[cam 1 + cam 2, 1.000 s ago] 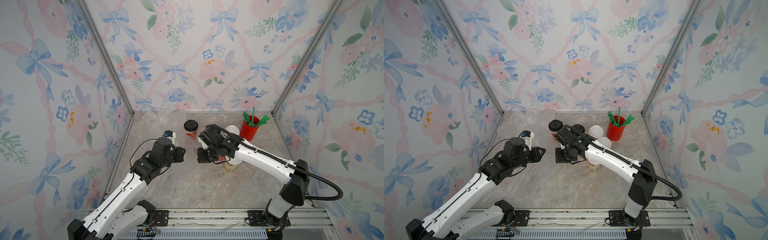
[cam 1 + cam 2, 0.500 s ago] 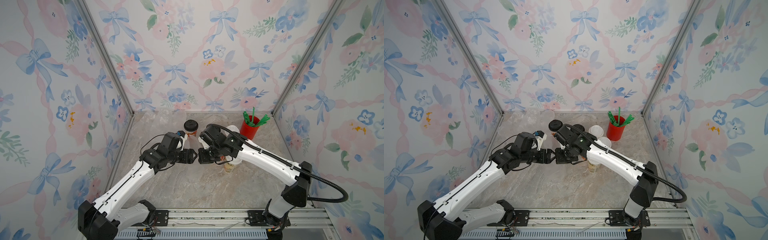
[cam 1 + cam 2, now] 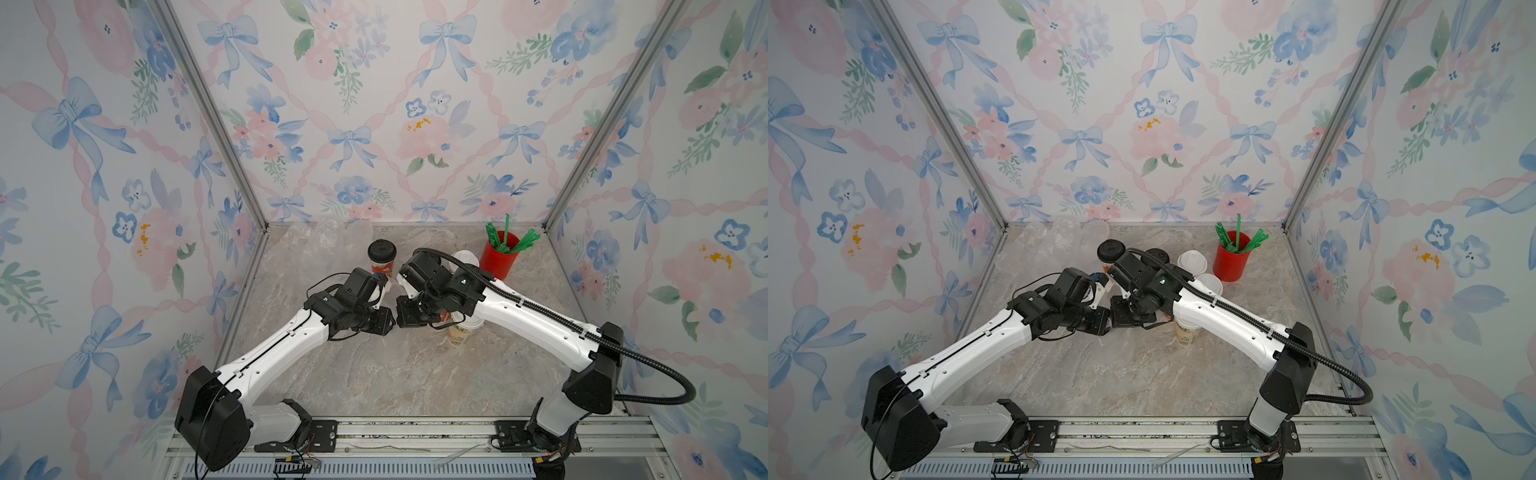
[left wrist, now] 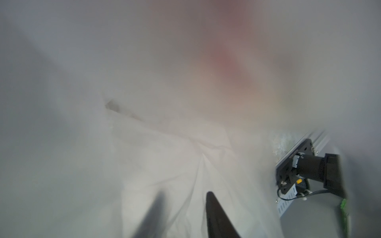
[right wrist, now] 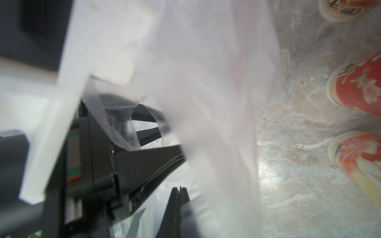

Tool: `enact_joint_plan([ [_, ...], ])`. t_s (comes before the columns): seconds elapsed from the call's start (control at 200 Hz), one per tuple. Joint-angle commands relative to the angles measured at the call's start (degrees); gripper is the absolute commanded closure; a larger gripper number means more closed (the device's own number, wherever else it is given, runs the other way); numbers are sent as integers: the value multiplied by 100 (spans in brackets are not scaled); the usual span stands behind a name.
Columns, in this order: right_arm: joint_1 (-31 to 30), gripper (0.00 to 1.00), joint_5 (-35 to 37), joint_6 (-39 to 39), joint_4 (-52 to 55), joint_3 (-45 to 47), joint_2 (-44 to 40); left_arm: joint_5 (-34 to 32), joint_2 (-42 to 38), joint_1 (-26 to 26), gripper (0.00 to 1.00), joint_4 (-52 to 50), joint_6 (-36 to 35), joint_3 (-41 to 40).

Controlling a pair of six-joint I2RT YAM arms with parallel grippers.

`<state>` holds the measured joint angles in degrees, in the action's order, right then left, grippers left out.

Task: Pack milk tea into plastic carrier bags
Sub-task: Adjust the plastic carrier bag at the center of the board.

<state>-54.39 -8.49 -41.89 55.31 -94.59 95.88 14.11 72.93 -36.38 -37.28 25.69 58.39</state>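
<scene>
1. While two white-and-black robot arms are stretching in from the lower corners of the frame, the left gripper [image 3: 386, 326] and the right gripper [image 3: 404, 319] are hovering almost tip to tip at the centre of both top views, above a grey marbled tabletop [image 3: 374, 382].
2. A thin clear crinkly plastic carrier bag [image 5: 216, 92] is hanging between them.
3. The right gripper is clenching tight: in the right wrist view its black fingers [image 5: 175, 206] are pressing together with film bunching at their tips, grasping the bag.
4. In the left wrist view the left gripper's fingers [image 4: 216, 216] are standing somewhat apart with film draping over one; whether they are pinching it cannot be told.
5. More crumpled clear plastic [image 3: 328, 241] is lying left of centre, at the back of the tabletop.
6. On the tabletop, tall printed paper cups are standing: a red one with a black lid [image 3: 381, 259] just above the grippers, a white-lidded one [image 3: 468, 258] peeking out behind the right arm, and a cream one [image 3: 459, 334] under that arm.
7. A plain red cup of green straws [image 3: 498, 257] is standing upper right of centre.
</scene>
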Motion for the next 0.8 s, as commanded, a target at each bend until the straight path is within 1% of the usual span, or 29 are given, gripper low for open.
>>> enact_joint_plan([
  [0.0, 141, 100, 233, 74, 323, 98, -295, -532, -35, -18, 79, -464, -211, 44],
  [0.09, 256, 100, 313, 135, 469, 214, -411, -932, -43, -23, 86, -730, -278, 110],
  [0.21, 410, 100, 301, 197, 643, 337, -549, -1398, 10, -41, 90, -1032, -346, 150],
  [0.435, 557, 100, 530, 319, 1044, 347, -693, -1889, 164, -156, 91, -1385, -337, 327],
  [0.645, 556, 100, 846, 339, 1279, 214, -641, -2615, 604, -411, 90, -1874, -295, 583],
  [0.795, 561, 100, 1107, 373, 1459, 91, -614, -2720, 629, -445, 87, -1902, -281, 643],
])
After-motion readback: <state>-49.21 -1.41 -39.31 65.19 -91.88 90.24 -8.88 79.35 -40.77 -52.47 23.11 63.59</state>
